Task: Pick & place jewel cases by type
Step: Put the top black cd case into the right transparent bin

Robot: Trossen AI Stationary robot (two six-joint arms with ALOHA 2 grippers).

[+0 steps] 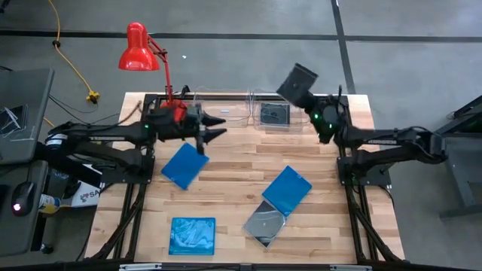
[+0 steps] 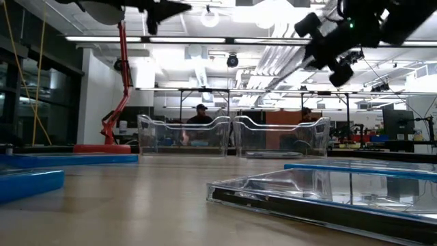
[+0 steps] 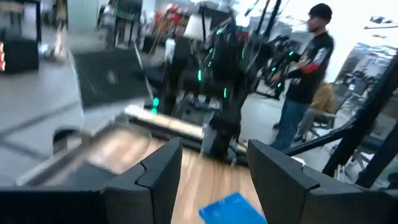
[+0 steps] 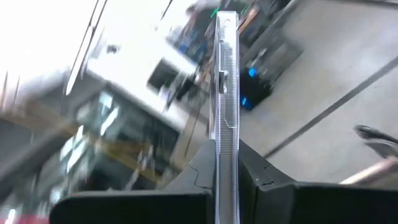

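Three bright blue jewel cases lie flat on the table: one left of centre [image 1: 184, 165], one right of centre [image 1: 287, 190], one near the front edge [image 1: 192, 235]. A smoky clear case [image 1: 265, 223] lies flat with one corner under the right blue one. Another dark case [image 1: 273, 114] lies in the right clear bin. My right gripper [image 1: 307, 98] is shut on a dark grey case [image 1: 297, 81], high over the table's far edge. My left gripper [image 1: 220, 128] is open, holds nothing, and hovers above the far left part of the table, beyond the left blue case [image 3: 233, 208]. My right gripper [image 4: 227, 177] pinches the dark grey jewel case between its two fingers [image 4: 202, 168] at the case's edge nearest the arm [image 4: 226, 146]. The case sticks out past the fingertips, seen edge-on in the right wrist view, and is lifted clear of table and bins, tilted.
Two clear rectangular bins stand side by side at the far edge, left [image 1: 211, 111] and right [image 1: 256, 120]. A red desk lamp [image 1: 139, 49] stands at the far left corner. People stand in the room beyond the table [image 3: 308, 68]. Bare wood shows in the table's middle.
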